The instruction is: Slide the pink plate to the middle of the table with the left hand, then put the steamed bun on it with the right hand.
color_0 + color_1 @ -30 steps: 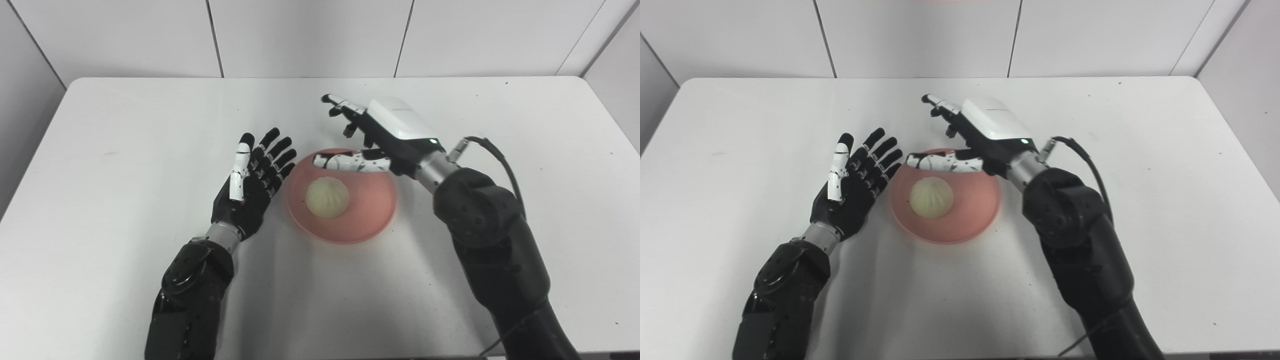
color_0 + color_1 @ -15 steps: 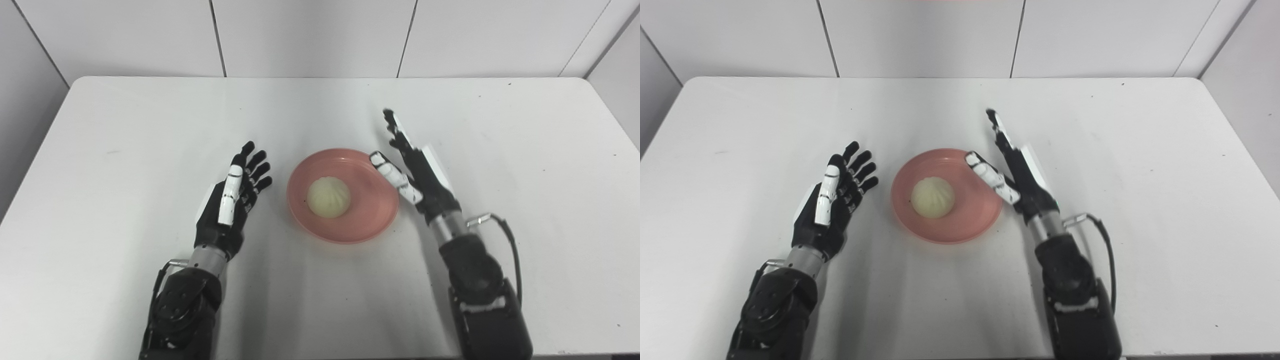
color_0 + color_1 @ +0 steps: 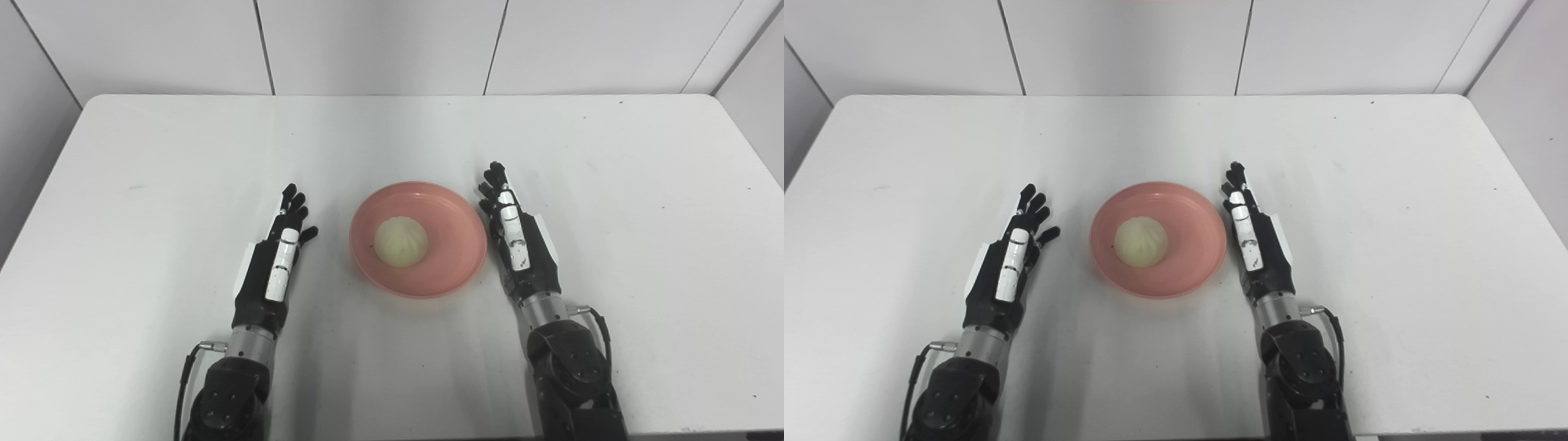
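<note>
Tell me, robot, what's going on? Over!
Left hand open, right hand open. Steamed bun on pink plate, mid-table. Nothing in the way.

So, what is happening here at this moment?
Nothing is being handled. The steamed bun lies on the pink plate, near the middle of the white table. The left hand and right hand rest open on either side of the plate, holding nothing. The task looks finished.

White table (image 3: pixel 153 153) with small dark specks, pale panelled wall (image 3: pixel 380 43) behind it
</note>
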